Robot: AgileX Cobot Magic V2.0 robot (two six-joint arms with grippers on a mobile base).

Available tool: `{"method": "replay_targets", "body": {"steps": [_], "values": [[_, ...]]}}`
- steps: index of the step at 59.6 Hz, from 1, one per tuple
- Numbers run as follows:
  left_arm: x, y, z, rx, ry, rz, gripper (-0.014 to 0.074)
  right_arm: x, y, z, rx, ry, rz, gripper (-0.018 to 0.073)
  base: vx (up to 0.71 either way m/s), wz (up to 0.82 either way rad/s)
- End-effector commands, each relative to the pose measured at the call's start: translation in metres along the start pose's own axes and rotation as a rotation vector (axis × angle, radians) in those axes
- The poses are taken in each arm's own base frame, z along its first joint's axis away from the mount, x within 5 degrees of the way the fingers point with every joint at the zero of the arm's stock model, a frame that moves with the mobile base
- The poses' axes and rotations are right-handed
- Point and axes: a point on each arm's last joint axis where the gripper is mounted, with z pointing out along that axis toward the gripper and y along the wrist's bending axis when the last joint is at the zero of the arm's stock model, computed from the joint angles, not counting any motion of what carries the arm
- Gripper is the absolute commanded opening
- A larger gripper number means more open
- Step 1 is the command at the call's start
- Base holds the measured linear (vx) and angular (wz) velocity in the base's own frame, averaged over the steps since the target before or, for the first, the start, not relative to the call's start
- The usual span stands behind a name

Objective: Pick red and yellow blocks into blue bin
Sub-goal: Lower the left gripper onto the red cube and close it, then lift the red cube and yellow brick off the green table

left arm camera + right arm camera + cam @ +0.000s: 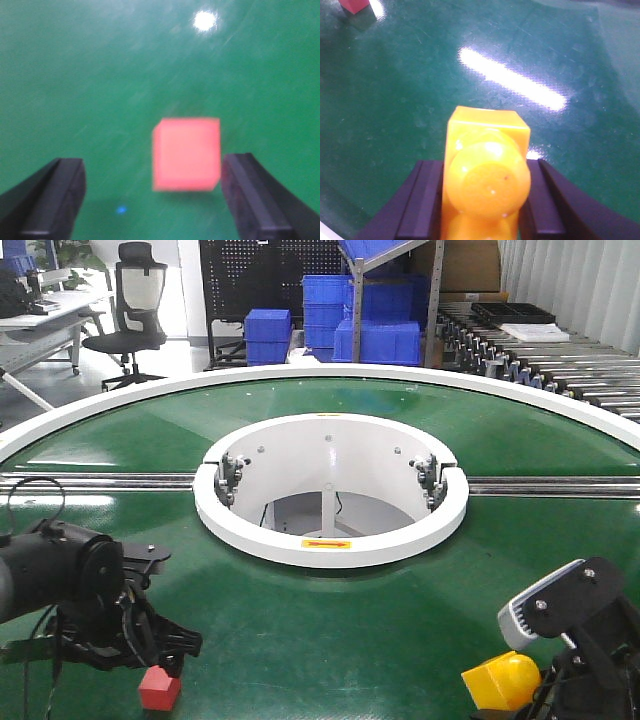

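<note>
Green belting (330, 650) fills most of my front view, a round conveyor table wrapped about a white ring (330, 540) at its centre. I place everything from that ring.

Nearer to me than the ring and to its left, well apart from it, the red cube (160, 688) sits flat on the belt. My left gripper (165, 652) hangs just over it. In the left wrist view, which is blurred, the jaws stand wide apart. The cube (186, 154) lies ahead in the gap between the two black fingers (52, 200), closer to the one on the picture's right, and I see no contact with either.

Nearer than the ring and to its right, also well apart from it, my right gripper (485, 200) is clamped on the yellow brick (487, 165). Its dark pads press both flanks, and a round stud faces the wrist camera. From the front the brick (502, 680) shows at the gripper's tip. It hangs clear of the belt.

The right wrist view also catches the red cube (354, 5) at its top-left corner.
</note>
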Motion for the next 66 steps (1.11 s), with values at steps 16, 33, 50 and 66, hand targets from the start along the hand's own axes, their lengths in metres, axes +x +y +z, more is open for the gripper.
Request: {"method": "replay_targets", "body": {"steps": [16, 33, 50, 66], "values": [[-0.019, -0.006, 0.005, 0.040, -0.118, -0.013, 0.0602, -0.013, -0.002, -0.011, 0.021, -0.105, -0.007, 0.0242, 0.00, 0.00], [-0.017, -0.006, 0.014, 0.036, -0.086, -0.013, 0.0554, -0.013, -0.002, -0.011, 0.021, -0.105, -0.007, 0.0242, 0.00, 0.00], [-0.015, -0.005, 0.005, 0.034, -0.053, -0.018, 0.0384, -0.013, -0.002, -0.011, 0.021, -0.105, -0.007, 0.0242, 0.00, 0.00], [-0.011, -0.004, -0.075, 0.067, -0.185, -0.006, 0.0277, -0.013, -0.002, -0.011, 0.021, -0.105, -0.007, 0.0242, 0.00, 0.00]]}}
